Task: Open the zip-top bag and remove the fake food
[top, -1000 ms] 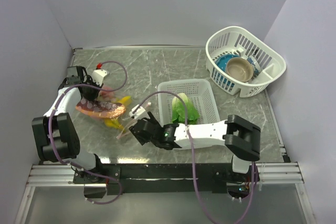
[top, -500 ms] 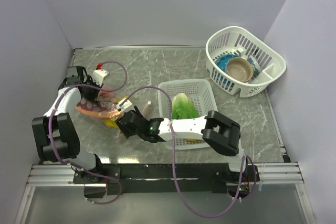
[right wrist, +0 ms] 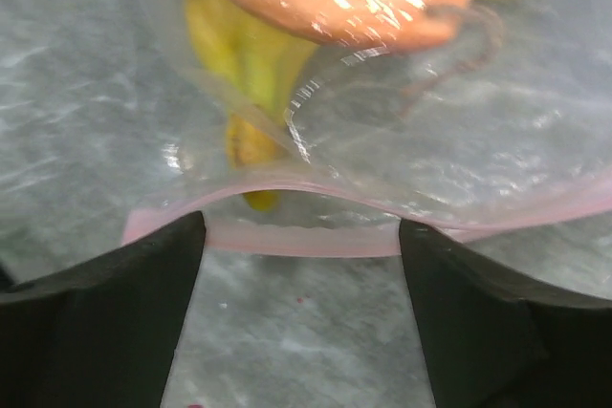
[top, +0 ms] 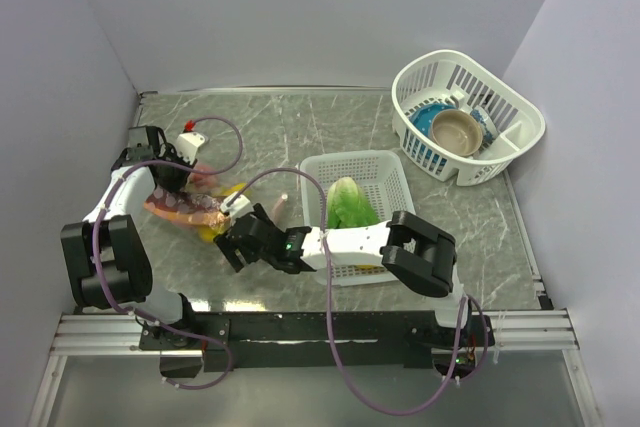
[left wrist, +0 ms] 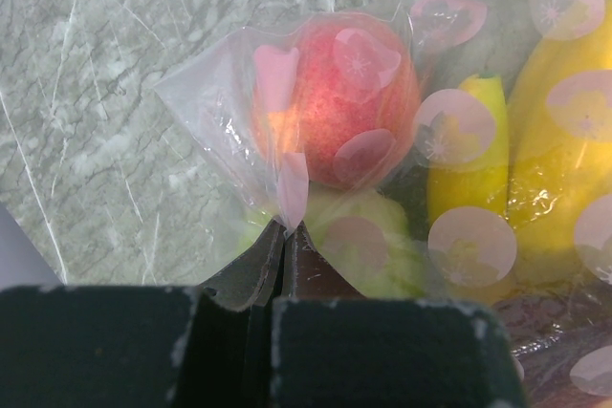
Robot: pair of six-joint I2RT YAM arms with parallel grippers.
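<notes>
Left claw pinches the zip-top bag (right claw, stretched across leftward, gapes).

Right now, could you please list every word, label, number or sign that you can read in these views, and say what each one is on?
None: no text can be read in any view.
The bag carries only pale pink dots with flower and heart shapes, no lettering.
The tray, the basket and the bowls show no legible marks.
</notes>
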